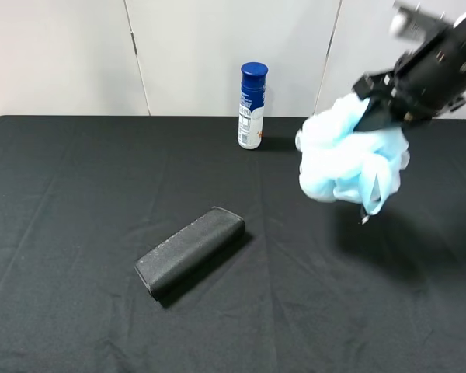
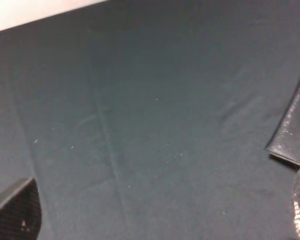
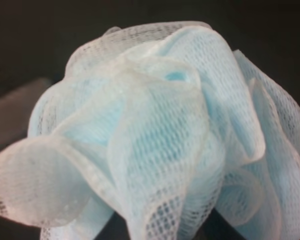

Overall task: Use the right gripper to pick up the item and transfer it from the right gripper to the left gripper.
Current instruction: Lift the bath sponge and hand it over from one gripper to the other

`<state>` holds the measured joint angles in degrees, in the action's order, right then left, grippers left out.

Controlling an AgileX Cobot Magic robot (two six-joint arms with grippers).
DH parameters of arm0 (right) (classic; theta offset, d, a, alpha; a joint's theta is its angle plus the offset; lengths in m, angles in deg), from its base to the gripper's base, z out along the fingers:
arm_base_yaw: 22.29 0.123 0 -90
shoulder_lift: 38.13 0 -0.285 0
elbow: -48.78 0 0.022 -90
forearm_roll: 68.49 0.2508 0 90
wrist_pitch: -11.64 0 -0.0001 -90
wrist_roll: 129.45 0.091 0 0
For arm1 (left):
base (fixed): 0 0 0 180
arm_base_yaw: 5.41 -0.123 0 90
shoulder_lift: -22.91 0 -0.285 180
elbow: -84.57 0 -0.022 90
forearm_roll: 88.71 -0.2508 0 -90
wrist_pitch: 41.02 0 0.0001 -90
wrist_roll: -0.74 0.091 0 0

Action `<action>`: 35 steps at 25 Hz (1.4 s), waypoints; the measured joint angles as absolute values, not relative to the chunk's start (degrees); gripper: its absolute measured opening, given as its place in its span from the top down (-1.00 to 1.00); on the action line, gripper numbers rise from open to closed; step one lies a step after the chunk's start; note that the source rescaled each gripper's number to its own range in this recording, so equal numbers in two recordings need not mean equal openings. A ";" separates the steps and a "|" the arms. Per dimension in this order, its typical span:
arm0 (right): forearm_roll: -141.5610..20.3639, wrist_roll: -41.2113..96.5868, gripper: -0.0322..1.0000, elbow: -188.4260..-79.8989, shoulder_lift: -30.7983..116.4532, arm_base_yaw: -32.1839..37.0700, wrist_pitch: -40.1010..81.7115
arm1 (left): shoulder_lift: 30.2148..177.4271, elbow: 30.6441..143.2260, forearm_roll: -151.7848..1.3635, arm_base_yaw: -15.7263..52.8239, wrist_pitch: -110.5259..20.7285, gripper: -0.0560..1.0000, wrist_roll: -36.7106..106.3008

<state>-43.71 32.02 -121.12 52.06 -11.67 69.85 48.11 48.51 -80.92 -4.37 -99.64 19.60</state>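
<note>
Beyond the black case (image 1: 190, 250), the right gripper (image 1: 379, 113) was clamped on the light-blue bath pouf (image 1: 346, 159), which hung from its fingers above the black tablecloth (image 1: 62, 233), far right. The left gripper (image 2: 157, 215) gaped empty.

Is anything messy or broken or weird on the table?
Nothing is spilled or broken. The blue-capped bottle stands upright at the back, and the black case lies slanted on the black cloth. The only funny-looking thing is the fluffy pouf, scrunched where the right hand pinches it.
</note>
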 joint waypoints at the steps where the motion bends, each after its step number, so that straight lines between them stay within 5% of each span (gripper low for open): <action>1: -43.07 32.02 0.84 -121.88 51.32 -11.67 70.75 | 50.72 49.03 -79.91 -4.37 -98.96 -1.00 21.31; 4: -41.15 32.02 0.87 -124.04 49.77 -11.67 73.06 | 56.23 49.76 -75.99 -3.33 -95.73 -1.00 26.17; 19: -30.81 32.02 0.90 -127.51 49.10 -11.67 81.14 | 83.70 49.84 -64.70 23.01 -71.21 -0.99 35.45; 35: -27.08 30.94 0.90 -127.51 49.10 -11.67 81.26 | 108.22 64.03 -61.43 43.41 -55.02 -0.99 37.89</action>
